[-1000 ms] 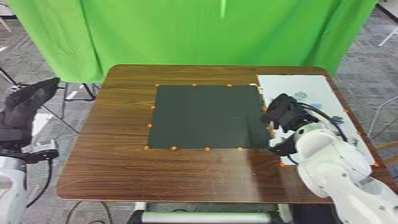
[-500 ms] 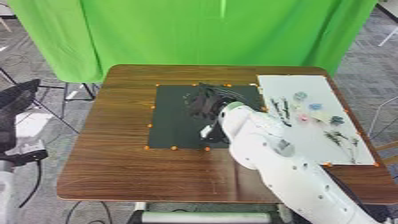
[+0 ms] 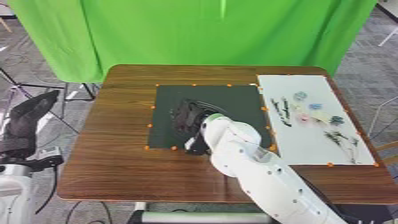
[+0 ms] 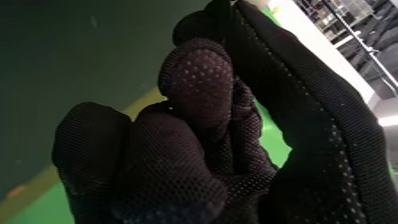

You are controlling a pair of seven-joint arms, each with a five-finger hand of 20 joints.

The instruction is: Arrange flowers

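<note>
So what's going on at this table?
The robot is on a flower-arranging job. Its right hand is over the dark mat in the middle of the table; I can't tell whether it holds a stem. Loose flowers lie spread on the white sheet to the right. The left hand is off the table's left side.

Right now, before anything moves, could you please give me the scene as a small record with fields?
task: arrange flowers
right hand: over the dark mat, left part; fingers curled
left hand: beside the table's left edge, fingers straight
dark mat: middle of the table
white sheet: right side of the table
blue flower: on the sheet
pink flower: on the sheet, nearer than the blue one
dark stems: on the sheet, toward its left edge
curtain: green, behind the table
</note>
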